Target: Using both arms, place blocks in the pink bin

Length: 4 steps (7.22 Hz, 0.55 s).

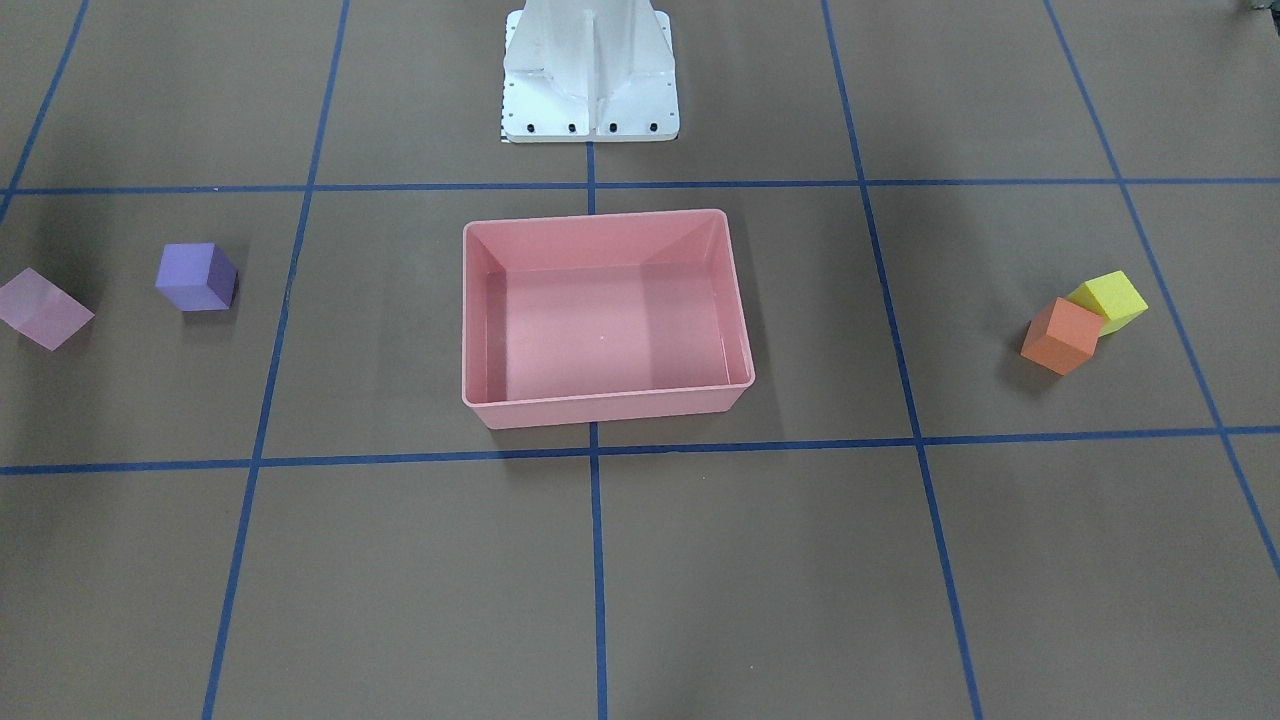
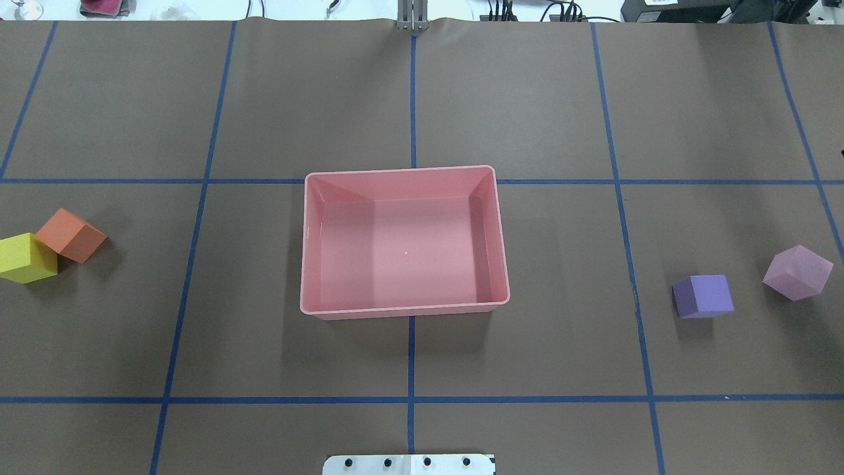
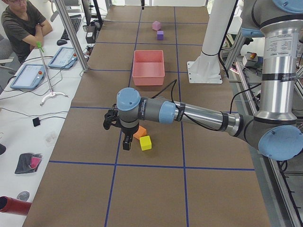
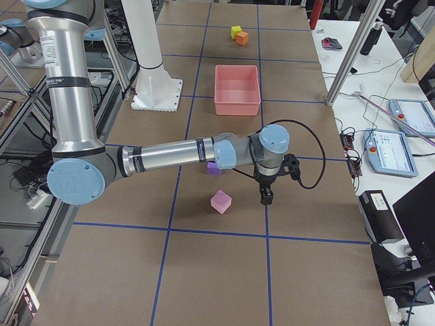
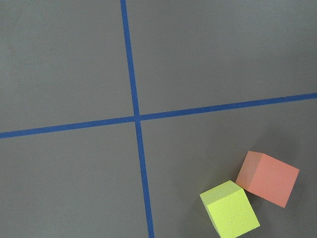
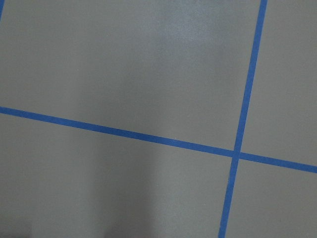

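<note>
Blocks: 4 cubes, 1 each: orange block [image 2: 69, 235], yellow block [image 2: 26, 258], purple block [image 2: 704, 297], pink block [image 2: 798, 272]; all on table [image 2: 527, 99].
Where: orange+yellow touching, robot's left; purple & pink apart, right; all well apart from bin.
Bin [image 2: 402, 264]: 1, centre, empty.
Handling: prob. foam, light, matte, slight give; pinch opp. flat faces.
Left gripper [image 3: 126, 144]: near orange/yellow; jaws can't tell.
Right gripper [image 4: 266, 197]: near pink block; jaws can't tell.

The brown, blue-taped worktop [image 2: 560, 99] carries the pink bin [image 2: 403, 310] at its middle. Near its left end the orange block [image 2: 70, 235] touches the yellow block [image 2: 26, 258]. Near its right end the purple block [image 2: 703, 296] and light pink block [image 2: 798, 272] sit apart. A white pedestal base [image 1: 590, 90] stands at the robot-side edge.
</note>
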Motion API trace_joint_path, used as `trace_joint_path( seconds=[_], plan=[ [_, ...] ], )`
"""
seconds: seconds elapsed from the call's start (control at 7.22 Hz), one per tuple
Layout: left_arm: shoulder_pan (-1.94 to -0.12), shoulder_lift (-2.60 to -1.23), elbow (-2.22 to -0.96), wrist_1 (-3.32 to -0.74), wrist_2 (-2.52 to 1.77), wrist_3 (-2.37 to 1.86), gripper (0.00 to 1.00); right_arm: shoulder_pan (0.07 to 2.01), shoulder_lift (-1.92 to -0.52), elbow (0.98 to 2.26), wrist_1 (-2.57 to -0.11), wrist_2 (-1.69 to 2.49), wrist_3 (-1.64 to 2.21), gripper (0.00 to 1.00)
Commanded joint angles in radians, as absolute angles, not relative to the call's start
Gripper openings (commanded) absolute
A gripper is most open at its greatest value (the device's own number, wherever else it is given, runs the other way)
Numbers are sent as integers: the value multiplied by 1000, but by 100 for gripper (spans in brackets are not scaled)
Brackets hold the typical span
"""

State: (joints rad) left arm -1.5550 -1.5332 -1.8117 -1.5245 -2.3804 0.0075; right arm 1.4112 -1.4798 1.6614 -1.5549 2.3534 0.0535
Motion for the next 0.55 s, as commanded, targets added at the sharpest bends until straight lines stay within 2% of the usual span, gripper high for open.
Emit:
trace_joint_path(
  seconds=[0.0, 0.42],
  plan=[
    [-1543, -1514, -1798, -1525, -2381, 2, 100, 1376, -1502, 1687, -1552, 2356, 61, 100],
    [-1497, -1500, -1799, -1581, -2381, -11, 100, 1252, -1553, 1747, -1551, 2347, 109, 100]
  ],
)
